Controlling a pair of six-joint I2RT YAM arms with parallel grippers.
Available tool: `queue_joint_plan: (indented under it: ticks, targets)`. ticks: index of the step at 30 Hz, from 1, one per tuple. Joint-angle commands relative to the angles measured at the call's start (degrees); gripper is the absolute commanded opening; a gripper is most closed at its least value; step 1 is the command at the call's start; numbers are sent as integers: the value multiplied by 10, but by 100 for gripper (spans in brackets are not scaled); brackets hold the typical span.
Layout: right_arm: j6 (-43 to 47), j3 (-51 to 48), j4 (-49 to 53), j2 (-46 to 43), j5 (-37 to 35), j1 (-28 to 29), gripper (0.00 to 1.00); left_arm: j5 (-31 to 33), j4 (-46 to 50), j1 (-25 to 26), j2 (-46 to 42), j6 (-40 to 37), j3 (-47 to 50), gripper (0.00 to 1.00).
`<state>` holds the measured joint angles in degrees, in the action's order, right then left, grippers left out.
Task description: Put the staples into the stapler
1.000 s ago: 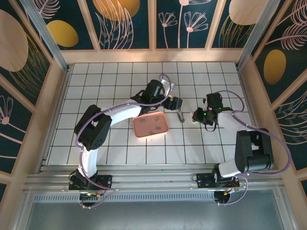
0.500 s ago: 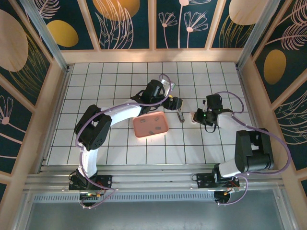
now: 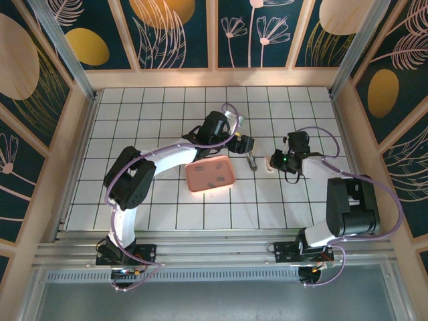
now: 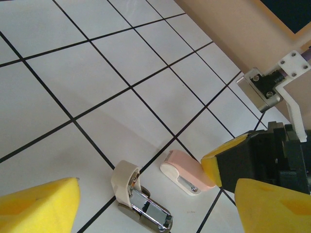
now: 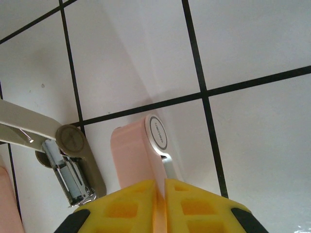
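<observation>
Right wrist, right fingers (image 5: 199, 206) angled downward, pinching small pink stapler.

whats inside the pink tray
A few small dark staples lie loose on the pink tray floor. The tiles beneath the tray are covered.

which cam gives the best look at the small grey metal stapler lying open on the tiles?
Right wrist: the grey metal stapler is close and large, lying open and seen from almost straight above. Left wrist catches the stapler obliquely near the bottom edge. In top external it is a tiny dark sliver.
</observation>
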<state>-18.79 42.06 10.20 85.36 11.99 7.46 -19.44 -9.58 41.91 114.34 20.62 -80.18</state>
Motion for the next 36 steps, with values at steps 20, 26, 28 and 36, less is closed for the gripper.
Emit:
queue_joint_plan:
  ticks: [20,26,28,36]
  targets:
    - [-67,-68,148,28,-67,38,12,-7,8,0,-24,-14,-1,83]
    - [-56,-21,130,-44,-49,39,23,-4,11,0,-26,-15,-3,83]
    - [-52,-5,124,-62,-43,39,28,-1,11,0,-26,-16,-3,83]
    - [-44,37,114,-74,-18,39,33,3,17,0,-28,-17,-6,83]
